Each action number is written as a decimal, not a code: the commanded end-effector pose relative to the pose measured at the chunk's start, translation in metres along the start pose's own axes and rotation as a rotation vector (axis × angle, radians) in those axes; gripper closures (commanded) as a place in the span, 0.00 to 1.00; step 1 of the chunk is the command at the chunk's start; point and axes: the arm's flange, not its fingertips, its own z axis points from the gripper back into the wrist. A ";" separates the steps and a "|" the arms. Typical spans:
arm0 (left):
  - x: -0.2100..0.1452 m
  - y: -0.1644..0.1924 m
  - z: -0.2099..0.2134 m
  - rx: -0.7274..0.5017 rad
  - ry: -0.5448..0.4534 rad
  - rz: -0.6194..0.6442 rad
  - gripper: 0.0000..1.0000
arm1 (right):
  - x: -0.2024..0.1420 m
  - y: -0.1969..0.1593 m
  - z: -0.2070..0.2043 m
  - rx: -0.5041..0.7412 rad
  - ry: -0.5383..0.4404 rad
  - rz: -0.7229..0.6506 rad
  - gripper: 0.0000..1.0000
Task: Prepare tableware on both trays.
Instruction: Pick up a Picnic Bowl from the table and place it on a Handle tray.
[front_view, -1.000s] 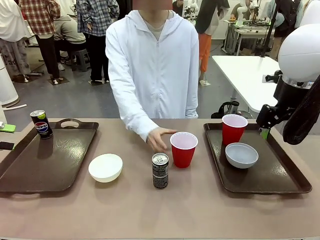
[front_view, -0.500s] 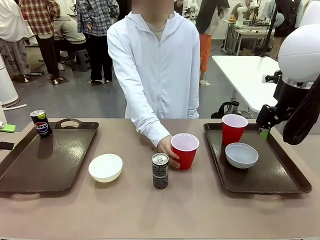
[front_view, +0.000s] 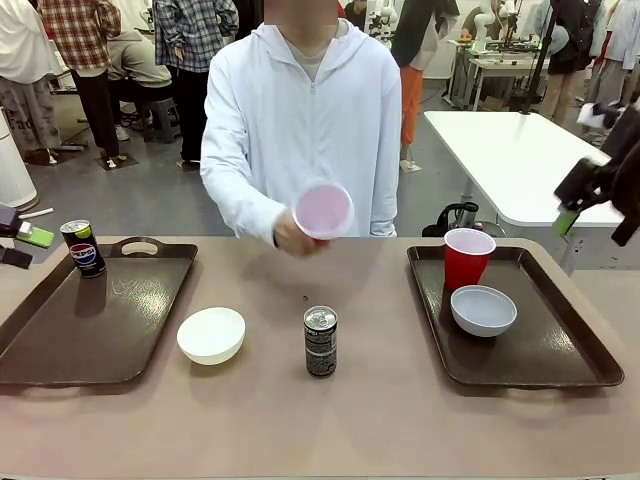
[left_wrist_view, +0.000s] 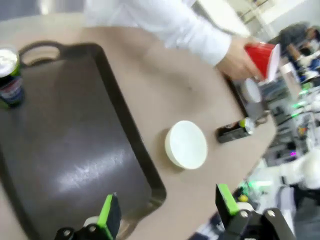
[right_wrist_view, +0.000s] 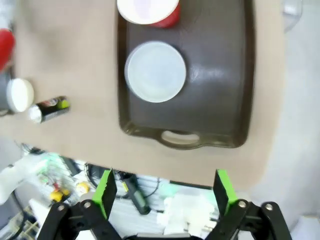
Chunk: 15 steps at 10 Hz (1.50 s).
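A light brown bench (front_view: 320, 420) carries two large dark brown rectangular plastic trays with raised rims, the left tray (front_view: 100, 320) and the right tray (front_view: 560, 350). A person's hand (front_view: 290, 237) holds a red plastic cup (front_view: 323, 212) tilted in the air over the bench's far side, its white inside facing the camera. A round white bowl (front_view: 211, 335) sits on the bench just beside the left tray. A pale-grey bowl (front_view: 483, 310) lies in the right tray, near a second red cup (front_view: 466, 260) standing by that tray's far rim. One slim dark can (front_view: 320, 342) stands on the bench between the trays. Another can (front_view: 83, 248) stands in the left tray's far corner. The left tool (left_wrist_view: 168, 210) and the right tool (right_wrist_view: 164, 192) both gape wide, holding nothing.
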 end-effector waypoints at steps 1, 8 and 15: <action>-0.038 -0.064 -0.031 0.201 0.072 -0.078 0.00 | 0.024 -0.043 0.035 0.270 0.115 0.086 0.00; -0.011 -0.148 -0.147 0.437 0.284 -0.087 0.00 | 0.059 -0.166 -0.014 0.662 0.241 0.079 0.00; -0.045 -0.150 -0.128 0.472 0.383 -0.145 0.00 | 0.048 -0.183 -0.034 0.656 0.246 0.071 0.00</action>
